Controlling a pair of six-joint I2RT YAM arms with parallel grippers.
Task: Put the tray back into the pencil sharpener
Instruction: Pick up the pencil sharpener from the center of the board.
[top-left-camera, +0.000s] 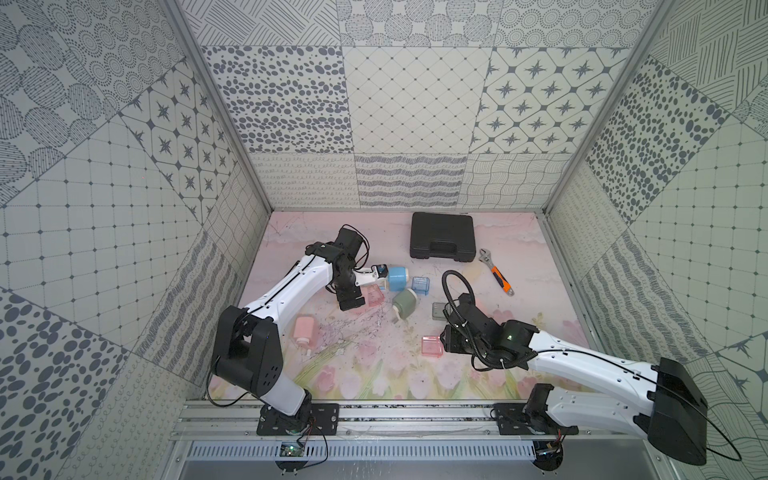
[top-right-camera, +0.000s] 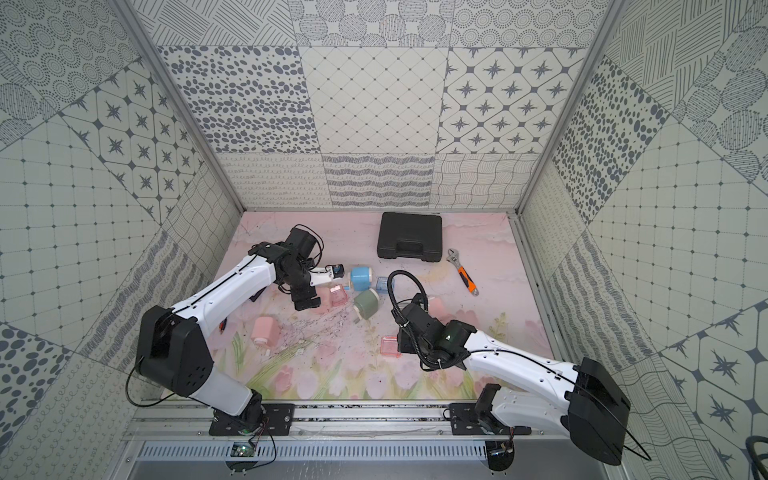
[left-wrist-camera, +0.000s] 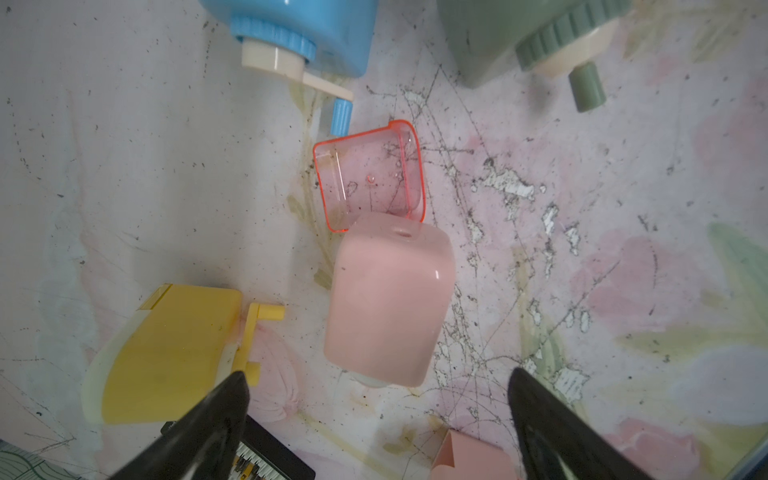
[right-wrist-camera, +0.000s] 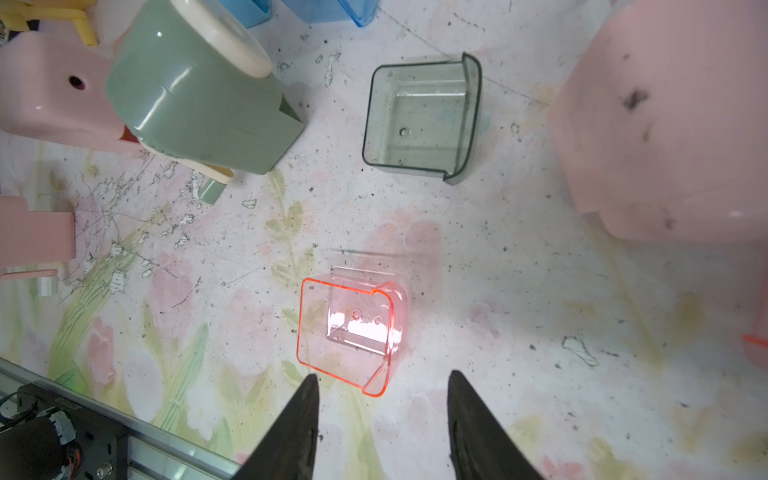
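Observation:
In the left wrist view a pink pencil sharpener (left-wrist-camera: 386, 299) lies just ahead of my open left gripper (left-wrist-camera: 378, 380), untouched. A clear red tray (left-wrist-camera: 370, 174) sits at its far end, by the pencil hole, one edge hidden behind the sharpener. In the right wrist view another clear red tray (right-wrist-camera: 349, 332) rests on the mat right in front of my half-open right gripper (right-wrist-camera: 383, 376), with nothing between the fingers. In both top views this tray (top-left-camera: 432, 345) (top-right-camera: 390, 345) lies beside the right wrist. The left arm hides its sharpener there; only its tray (top-left-camera: 374, 297) shows.
Nearby are a blue sharpener (top-left-camera: 398, 277), a blue tray (top-left-camera: 420, 286), a green sharpener (top-left-camera: 404, 305), a grey-green tray (right-wrist-camera: 419, 120), a yellow sharpener (left-wrist-camera: 166, 349) and other pink sharpeners (top-left-camera: 306, 330) (right-wrist-camera: 665, 124). A black case (top-left-camera: 442, 237) and a wrench (top-left-camera: 496, 277) lie at the back.

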